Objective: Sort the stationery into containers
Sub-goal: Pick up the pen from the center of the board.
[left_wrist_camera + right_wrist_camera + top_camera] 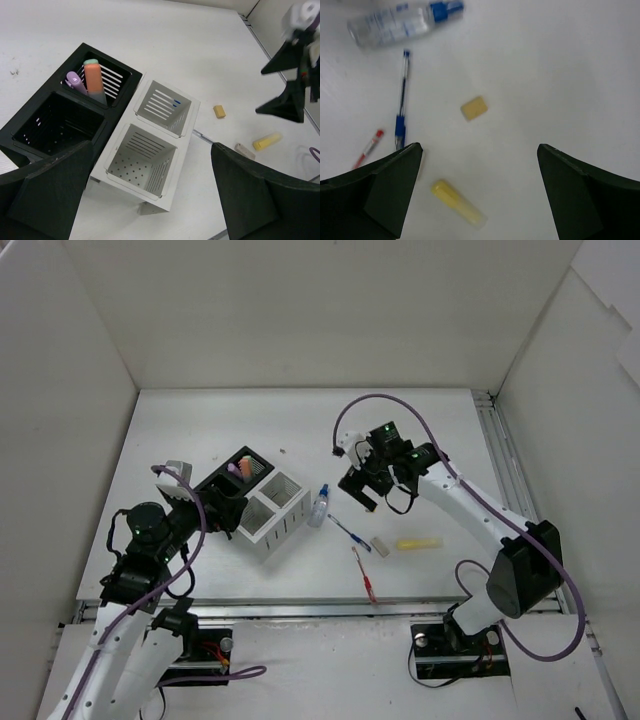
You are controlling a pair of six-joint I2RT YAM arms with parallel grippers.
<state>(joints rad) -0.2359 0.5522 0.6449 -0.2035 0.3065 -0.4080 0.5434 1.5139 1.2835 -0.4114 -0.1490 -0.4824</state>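
R jaws hang spread wide & empty over the loose stationery, mid worktop [300,420] a bit toward the near edge. L jaws are also wide open w/ nothing in them, hovering by the boxes nearer the left edge.

Straight under the R jaws sits the tan eraser [474,108], roughly centred betw the fingertips in the wrist view, so prob the next pick. Blue pen [401,107] lies to one side of it, w/ the red pen [368,148] & yellow highlighter [457,201] closer to the near edge. The bottle [400,22] is on its side near the white box [268,540]. A paler eraser [379,545] lies just beside the yellow highlighter.

Black box [37,102] touches the white box. Its far compartment holds an orange highlighter [95,80] & a purple one [75,82].

To do the pick well:
- Narrow the jaws first so no finger shoves the blue pen
- Turn the wrist to close across the eraser's short side
- Drop straight, tips almost to the worktop since the eraser is low & flat
- Squeeze gently, lift clear, then swing to the boxes, minding the L arm parked there

Which compartment erasers go in, can't tell yet
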